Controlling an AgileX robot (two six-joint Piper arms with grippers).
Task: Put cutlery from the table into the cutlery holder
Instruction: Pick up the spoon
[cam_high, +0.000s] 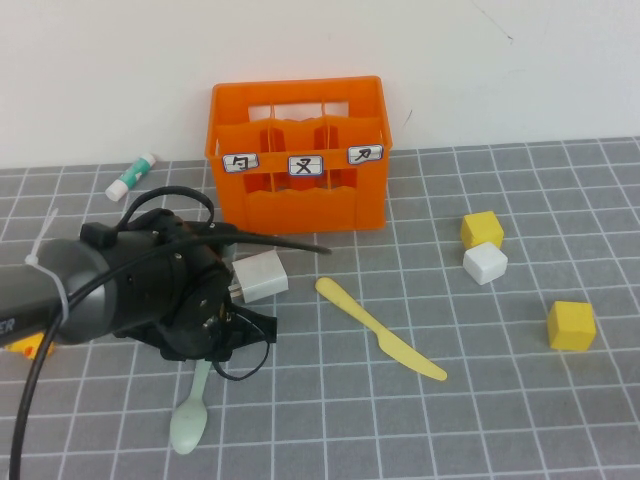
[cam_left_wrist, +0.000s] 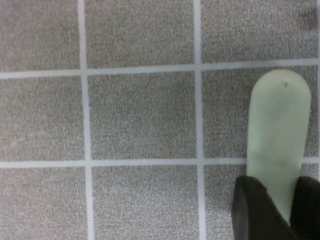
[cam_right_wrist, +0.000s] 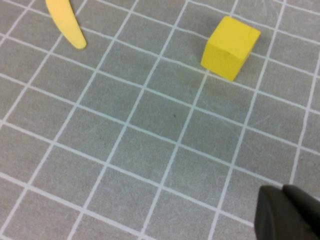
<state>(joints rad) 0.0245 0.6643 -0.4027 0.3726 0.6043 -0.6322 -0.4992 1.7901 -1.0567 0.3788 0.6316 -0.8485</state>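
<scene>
Left gripper (cam_high: 222, 335) down low at the front left of the counter (cam_high: 480, 400), jaws set either side of the mint spoon's (cam_high: 190, 420) handle, by the look of it closed on it; in the left wrist view the dark fingertips (cam_left_wrist: 257, 210) flank the flat handle end (cam_left_wrist: 279, 145), which pokes out past them. Bowl of the spoon showing nearer the robot than the gripper, apparently flat on the counter. Best done by confirming a firm pinch across the narrow handle, lifting straight up until the bowl clears, then carrying toward the crate (cam_high: 298, 155) high enough to clear its front rim. Worth tipping the spoon near upright before lowering, since a flat, thin handle can swivel between the jaws; aim for the middle of one compartment, not a divider. Crate standing at the back, just behind the gripper, three white labels on its front; compartments look empty from here, though their bottoms are hidden. Yellow knife (cam_high: 378, 328) lying slantwise on the counter right of the gripper, apart from everything, waiting its turn. Right gripper (cam_right_wrist: 287, 212) hovering over bare counter near a yellow cube (cam_right_wrist: 230, 47); its jaws are shut on nothing.
</scene>
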